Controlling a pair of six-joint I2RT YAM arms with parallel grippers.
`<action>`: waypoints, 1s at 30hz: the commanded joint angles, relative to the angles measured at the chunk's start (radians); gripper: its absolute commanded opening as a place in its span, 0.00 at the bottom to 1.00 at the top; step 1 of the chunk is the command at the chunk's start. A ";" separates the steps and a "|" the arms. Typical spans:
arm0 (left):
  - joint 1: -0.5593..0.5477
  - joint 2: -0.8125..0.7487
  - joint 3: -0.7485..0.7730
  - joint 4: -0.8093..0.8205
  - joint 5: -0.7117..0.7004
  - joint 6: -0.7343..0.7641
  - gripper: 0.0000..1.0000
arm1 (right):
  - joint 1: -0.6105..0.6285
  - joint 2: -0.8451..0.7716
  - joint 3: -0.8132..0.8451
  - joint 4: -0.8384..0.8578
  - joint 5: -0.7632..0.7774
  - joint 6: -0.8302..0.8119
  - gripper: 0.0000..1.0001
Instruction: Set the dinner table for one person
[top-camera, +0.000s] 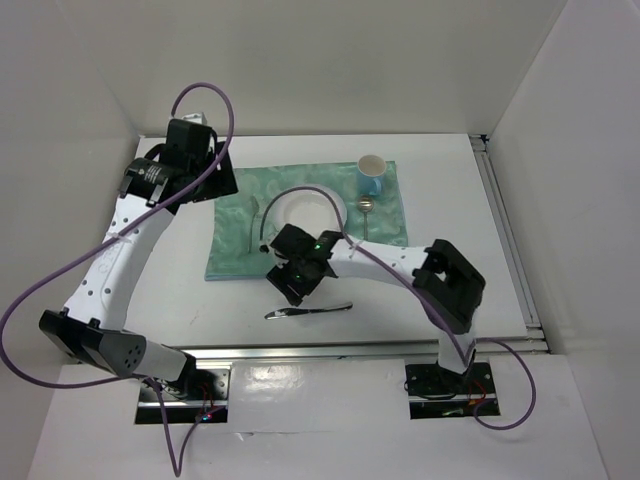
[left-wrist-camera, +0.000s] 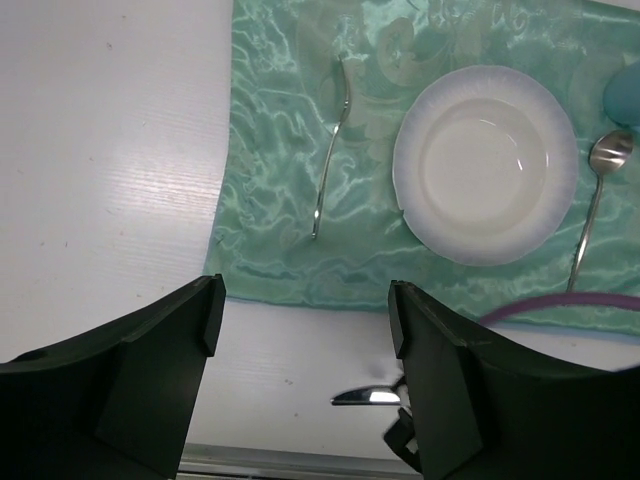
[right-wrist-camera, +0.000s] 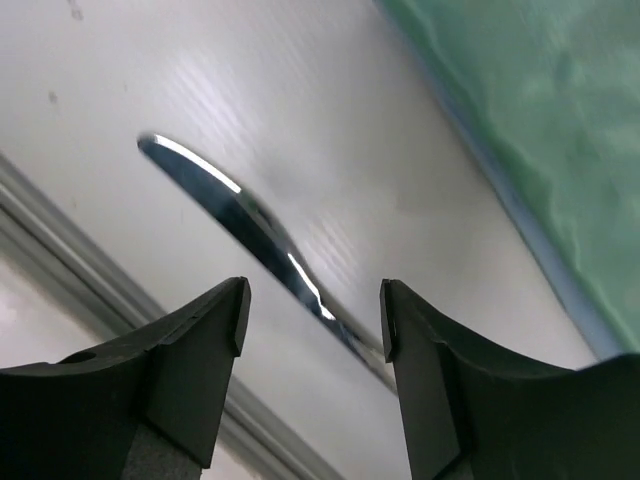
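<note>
Two claws stand open, and neither has hold of anything. The left claw (left-wrist-camera: 305, 310) hangs high over the far left of the large flat white rectangular surface (top-camera: 450, 200), its dark fingers (left-wrist-camera: 150, 370) spread wide with only air between them. The right claw (right-wrist-camera: 313, 310) sits low near the front, its jaws parted to a moderate gap. A shiny silver metal table knife (right-wrist-camera: 240, 215) passes through that gap in the right wrist view. The fingers do not touch the knife.

The knife lies on bare surface, between the near edge of the teal-green patterned cloth mat (top-camera: 235, 240) and the metal rail (top-camera: 350, 350) along the front.

On the mat rests a round white plate (left-wrist-camera: 485, 165) with a pale bluish rim. A thin silver fork (left-wrist-camera: 330, 150) lies to its left and a silver spoon (left-wrist-camera: 595, 190) to its right, each apart from the plate. A light blue cup (top-camera: 371, 175) stands upright at the mat's far right corner, just beyond the spoon's bowl.

The surface spreads under both arms and extends past the mat on every side.
</note>
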 joint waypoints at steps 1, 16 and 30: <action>0.019 0.012 0.035 -0.022 -0.034 0.000 0.85 | -0.035 -0.130 -0.123 0.032 0.038 -0.005 0.67; 0.028 0.064 0.032 -0.033 0.067 0.000 0.86 | -0.049 -0.173 -0.286 -0.006 -0.067 -0.116 0.74; 0.028 0.064 0.041 -0.033 0.067 0.000 0.86 | -0.015 -0.107 -0.254 0.127 0.069 -0.135 0.61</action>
